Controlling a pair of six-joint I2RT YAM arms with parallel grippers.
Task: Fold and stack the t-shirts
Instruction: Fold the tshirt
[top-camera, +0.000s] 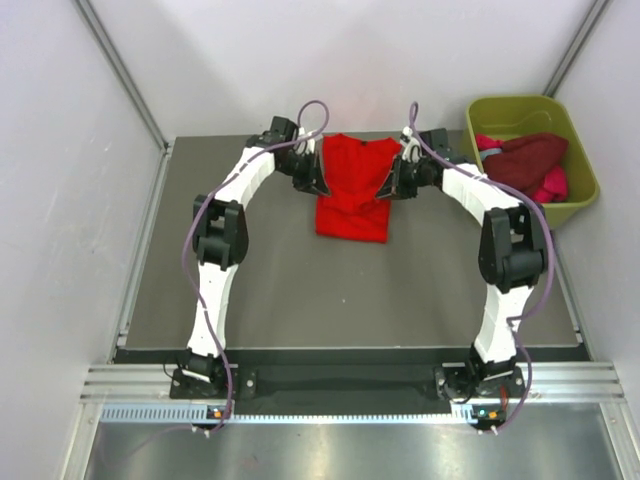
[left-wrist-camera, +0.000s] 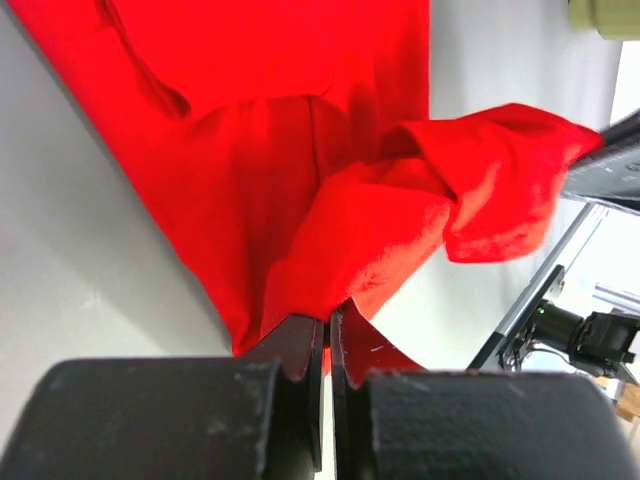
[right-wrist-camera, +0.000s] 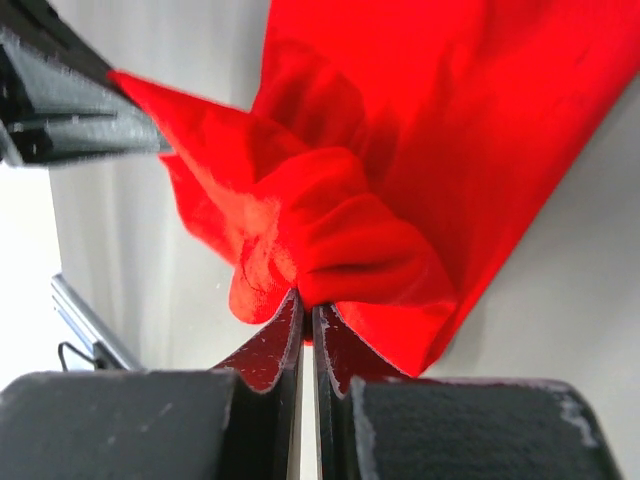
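While the left claw (left-wrist-camera: 328, 322) and right claw (right-wrist-camera: 306, 308) each pinch the bright red t-shirt (top-camera: 352, 200) on the bench (top-camera: 300, 290), its folding seems half done, and other t-shirts (top-camera: 528, 160) lie unfolded in the tub (top-camera: 585, 185)

There are two arms, the left arm (top-camera: 215, 262) and the right arm (top-camera: 506, 258). Each has one hand, so there are two hands: the left hand (left-wrist-camera: 328, 330) and the right hand (right-wrist-camera: 306, 312). There is one worktop (top-camera: 300, 290) with one bright red t-shirt (top-camera: 352, 195) on it. There is one green tub (top-camera: 520, 106). It holds one dark maroon t-shirt (top-camera: 528, 158) and pink cloth (top-camera: 553, 186). I cannot tell if the pink is one shirt or two.
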